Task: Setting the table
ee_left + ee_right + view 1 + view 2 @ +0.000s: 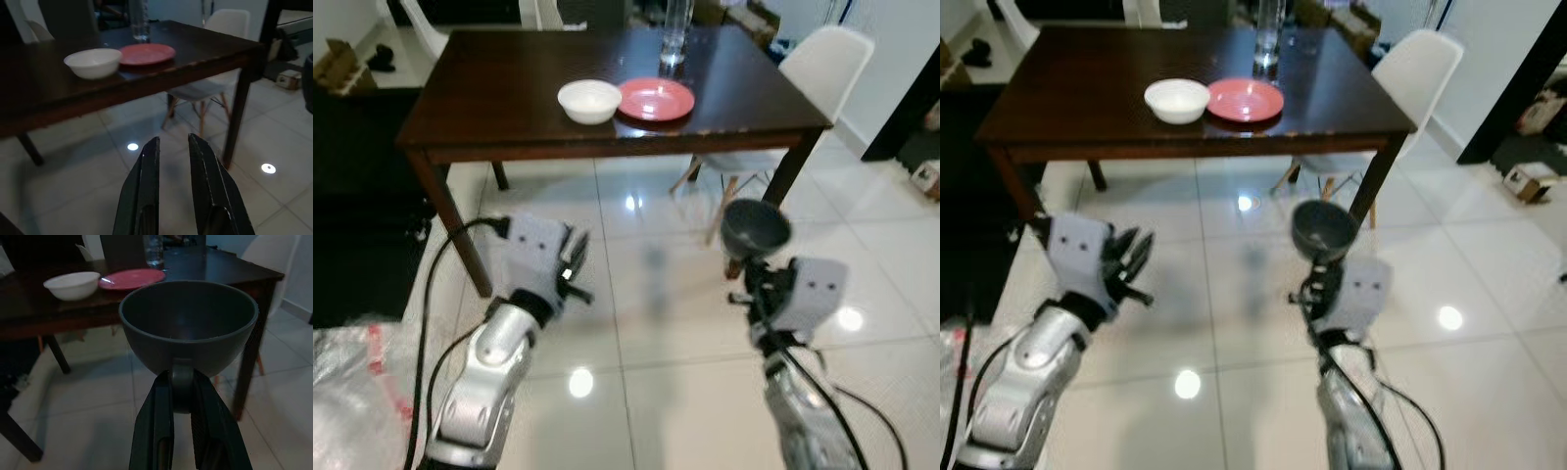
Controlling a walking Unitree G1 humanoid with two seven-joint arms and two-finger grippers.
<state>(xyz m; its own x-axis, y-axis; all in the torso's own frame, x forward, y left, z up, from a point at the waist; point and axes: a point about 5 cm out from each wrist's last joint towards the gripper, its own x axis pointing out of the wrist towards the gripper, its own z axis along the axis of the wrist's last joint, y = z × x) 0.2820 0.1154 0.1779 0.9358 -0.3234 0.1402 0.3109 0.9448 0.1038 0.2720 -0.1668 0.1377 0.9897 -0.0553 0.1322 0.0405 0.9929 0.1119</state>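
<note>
My right gripper point(182, 396) is shut on the handle of a dark grey cup point(755, 229), held upright over the floor in front of the table's near right leg. The same grey cup point(188, 325) is empty inside. My left gripper point(172, 154) hangs over the tiles to the left, fingers slightly apart with nothing between them. On the dark wooden table point(509, 93) ahead sit a white bowl point(589, 101) and, touching it on the right, a red plate point(655, 99). A clear glass point(675, 39) stands just behind the plate.
A white chair point(818, 69) stands at the table's right side, another white chair point(421, 24) at the far left. Glossy white tiles lie between me and the table. A dark block point(357, 206) sits left, and crumpled clear plastic point(352, 392) lies at lower left.
</note>
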